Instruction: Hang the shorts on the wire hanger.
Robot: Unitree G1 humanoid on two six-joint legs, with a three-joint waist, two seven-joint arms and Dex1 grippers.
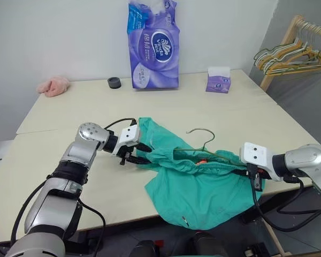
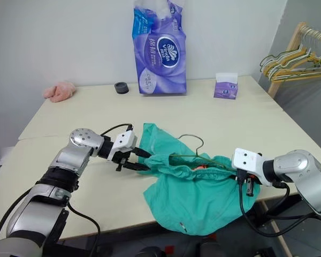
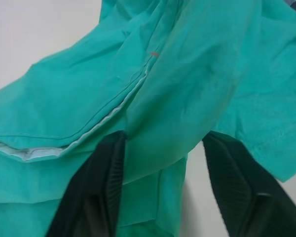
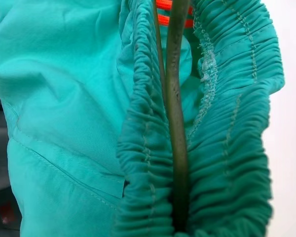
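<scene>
The shorts (image 1: pixel 198 187) lie bunched near the front edge of the counter (image 1: pixel 69 112), part of the fabric drooping over that edge. The wire hanger (image 1: pixel 202 140) is already threaded into them: its hook rises just behind the gathered waistband, and a run of its wire sits inside the elastic.

The step in hand looks like working the shorts further onto the hanger. The right hand (image 1: pixel 255 174) is clenched at the end of the waistband farthest from the left hand; in its wrist view the wire runs straight up between folds of elastic, so I judge it pinches wire and waistband together. The left hand (image 1: pixel 140 153) sits at the opposite side of the shorts, its 2 fingers (image 3: pixel 96 192) straddling a fold of cloth; they look part-closed, and I cannot tell whether they grip it yet.

Next, I would say, the left hand needs a firm pinch on that fold, then a pull along the wire away from the right hand.

Most of the hanger's triangle is buried in fabric, so how far it reaches is unclear. An orange bit shows inside the waistband; I cannot make out what it is.
</scene>
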